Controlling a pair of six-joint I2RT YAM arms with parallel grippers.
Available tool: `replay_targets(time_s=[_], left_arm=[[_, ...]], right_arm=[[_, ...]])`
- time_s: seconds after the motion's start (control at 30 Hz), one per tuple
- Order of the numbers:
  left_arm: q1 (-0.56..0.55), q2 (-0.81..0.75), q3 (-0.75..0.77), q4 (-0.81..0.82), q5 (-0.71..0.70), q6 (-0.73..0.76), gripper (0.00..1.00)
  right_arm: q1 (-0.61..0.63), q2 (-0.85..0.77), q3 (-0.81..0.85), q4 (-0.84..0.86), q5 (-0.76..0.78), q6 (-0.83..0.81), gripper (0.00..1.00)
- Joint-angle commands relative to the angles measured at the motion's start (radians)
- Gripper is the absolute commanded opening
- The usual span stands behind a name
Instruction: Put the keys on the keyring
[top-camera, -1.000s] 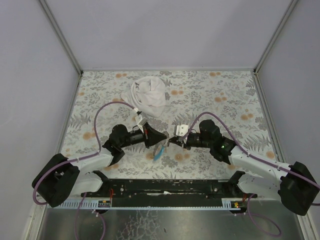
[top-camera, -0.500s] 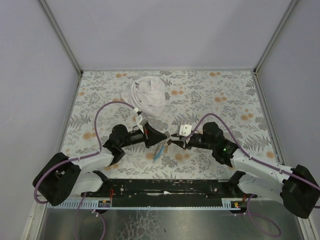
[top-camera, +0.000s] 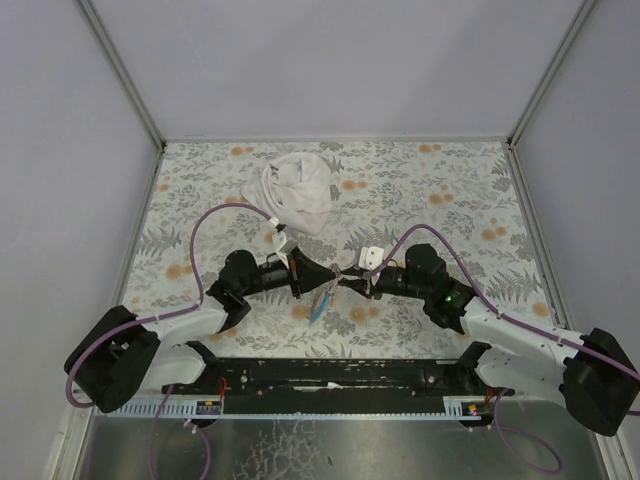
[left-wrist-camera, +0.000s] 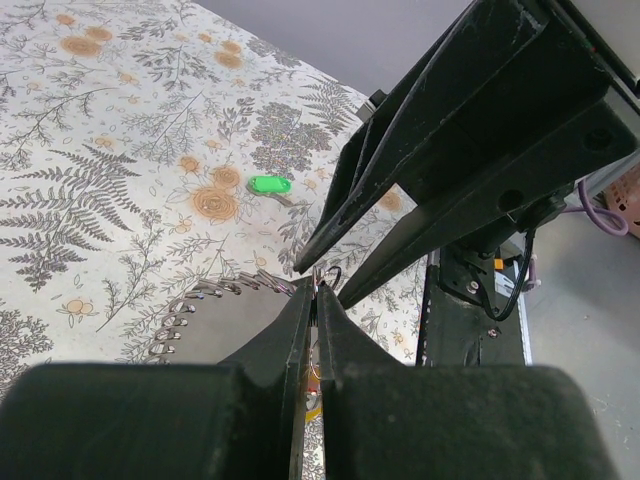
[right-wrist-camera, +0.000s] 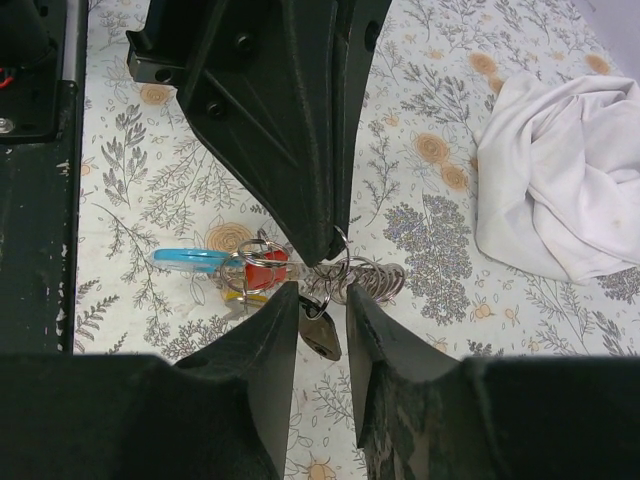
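My left gripper (left-wrist-camera: 317, 290) is shut on the thin metal keyring (right-wrist-camera: 340, 246) and holds it well above the table. A red key (right-wrist-camera: 270, 271), a yellow key (right-wrist-camera: 247, 297), a light-blue piece (right-wrist-camera: 190, 260) and a coil of small rings (right-wrist-camera: 378, 279) hang in the same cluster. My right gripper (right-wrist-camera: 322, 300) faces it tip to tip, open, with a dark key (right-wrist-camera: 322, 336) dangling between its fingers. A green key (left-wrist-camera: 268, 185) lies alone on the table beyond the right gripper. From above, both grippers (top-camera: 339, 279) meet near the table's front middle, with the blue piece (top-camera: 318, 305) below.
A crumpled white cloth (top-camera: 297, 192) lies at the back, left of centre. The arms' black base rail (top-camera: 330, 375) runs along the near edge. Grey walls close the table on three sides.
My right gripper's jaws have opened, and its arm has shifted slightly. My left gripper has nudged right toward it, still pinching the keyring.
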Motion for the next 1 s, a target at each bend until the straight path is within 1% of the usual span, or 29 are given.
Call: replay_targets(time_s=[0.0, 0.2, 0.33, 0.4, 0.43, 0.5, 0.63, 0.83, 0.9, 0.97], left_arm=[[-0.008, -0.019, 0.008, 0.051, -0.023, 0.024, 0.00], [-0.010, -0.009, 0.008, 0.068, -0.024, 0.021, 0.00], [-0.012, -0.011, 0.005, 0.074, -0.033, 0.020, 0.00], [-0.014, -0.014, 0.003, 0.075, -0.043, 0.017, 0.00], [-0.014, -0.015, 0.001, 0.079, -0.050, 0.014, 0.00], [-0.017, -0.021, -0.010, 0.101, -0.071, -0.002, 0.00], [-0.032, -0.026, -0.049, 0.198, -0.146, -0.056, 0.00], [-0.081, -0.019, -0.119, 0.333, -0.315, -0.097, 0.00], [-0.091, -0.012, -0.133, 0.372, -0.333, -0.106, 0.00], [-0.092, -0.007, -0.124, 0.358, -0.320, -0.109, 0.00]], right_arm=[[0.003, -0.001, 0.015, 0.033, -0.002, 0.021, 0.32], [0.003, 0.003, 0.018, 0.028, -0.010, 0.019, 0.21], [0.003, 0.011, 0.023, 0.026, -0.012, 0.018, 0.11], [0.003, 0.010, 0.023, 0.026, -0.013, 0.017, 0.02], [0.003, 0.010, 0.025, 0.025, -0.016, 0.016, 0.00], [0.002, 0.013, 0.030, 0.019, -0.023, 0.011, 0.00], [0.005, 0.023, 0.034, 0.025, -0.026, 0.004, 0.00], [0.028, 0.043, 0.045, 0.059, -0.002, 0.007, 0.00], [0.030, 0.052, 0.054, 0.054, 0.012, 0.003, 0.00], [0.031, 0.049, 0.062, 0.037, 0.033, -0.009, 0.00]])
